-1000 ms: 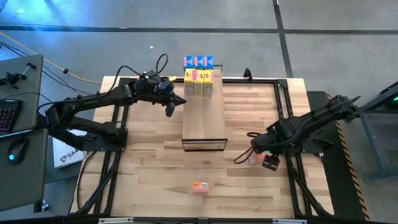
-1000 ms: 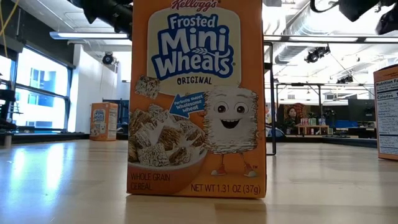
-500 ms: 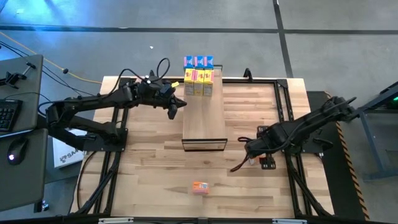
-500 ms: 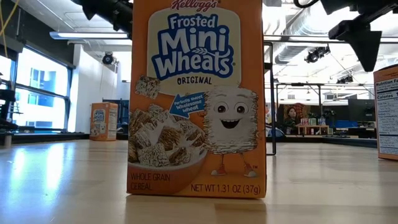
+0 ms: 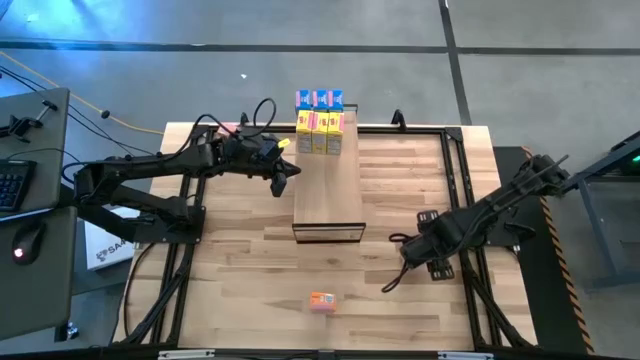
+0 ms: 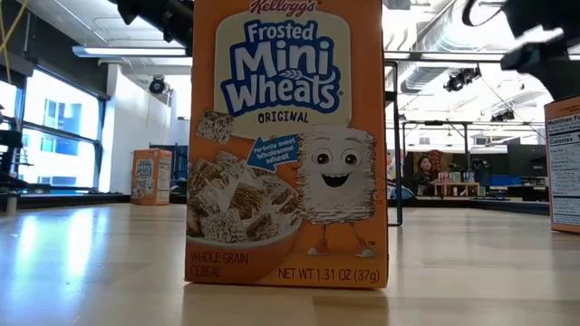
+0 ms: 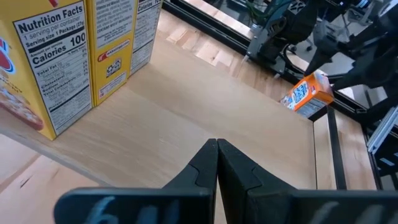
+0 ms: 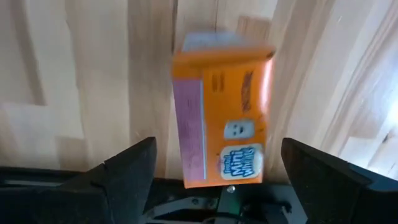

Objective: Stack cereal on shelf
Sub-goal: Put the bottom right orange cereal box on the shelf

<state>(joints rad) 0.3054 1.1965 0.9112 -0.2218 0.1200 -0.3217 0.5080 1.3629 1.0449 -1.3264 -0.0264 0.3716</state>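
The shelf (image 5: pixel 327 190) is a long light-wood unit with dark end frames, in the middle of the table. Blue cereal boxes (image 5: pixel 320 99) and yellow ones (image 5: pixel 320 131) stand at its far end; the yellow ones (image 7: pixel 56 62) fill the upper left of the left wrist view. My left gripper (image 5: pixel 283 173) is shut (image 7: pixel 217 152) and hovers over the shelf's left edge. My right gripper (image 5: pixel 405 250) hangs open, pointing down, off the shelf's near right corner. An orange box (image 8: pixel 224 109) stands on the table between its fingers (image 8: pixel 134 165), with a gap on each side. A second orange box (image 5: pixel 321 301) stands near the table's near edge.
The second orange box fills the low view (image 6: pixel 285 145). That view also shows a small orange box (image 6: pixel 149 177) far off on the left and a box side (image 6: pixel 564 163) at its right edge. Bare shelf top (image 7: pixel 205 93) stretches toward the near end. Dark frame rails (image 5: pixel 455 180) lie on the tabletop.
My right gripper has swung toward the shelf's near right corner and come over the orange box there, which the high view no longer shows. My left gripper has edged right, toward the shelf, and stayed shut.
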